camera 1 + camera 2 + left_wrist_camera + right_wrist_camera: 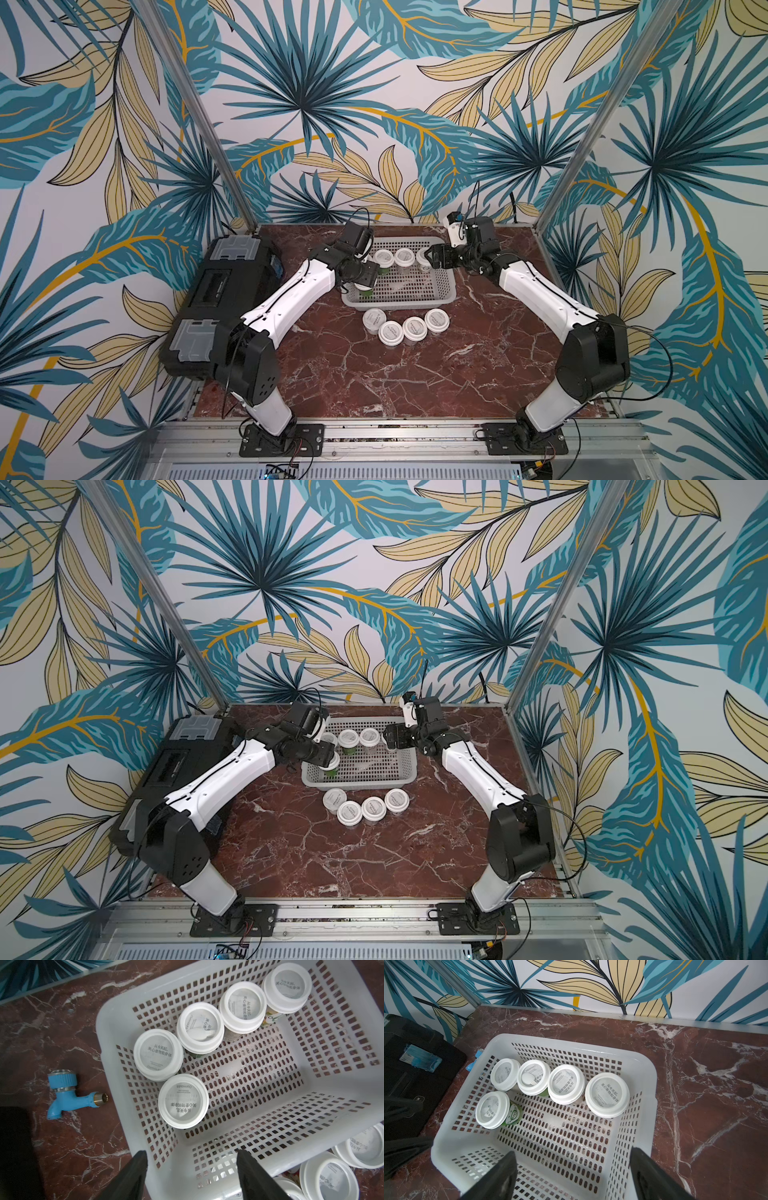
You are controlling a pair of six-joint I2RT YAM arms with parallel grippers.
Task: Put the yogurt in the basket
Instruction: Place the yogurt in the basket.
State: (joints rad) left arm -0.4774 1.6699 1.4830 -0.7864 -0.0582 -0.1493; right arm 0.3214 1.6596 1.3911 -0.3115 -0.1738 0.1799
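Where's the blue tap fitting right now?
In the left wrist view, the blue tap fitting lies on the marble table just outside the left end of the basket, towards the black toolbox. It is not visible in the top views.

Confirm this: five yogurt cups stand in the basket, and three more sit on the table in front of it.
Wrong on one count. Five yogurt cups do stand in the basket, but four loose cups, not three, sit on the table in front of it. Both top views show all four.
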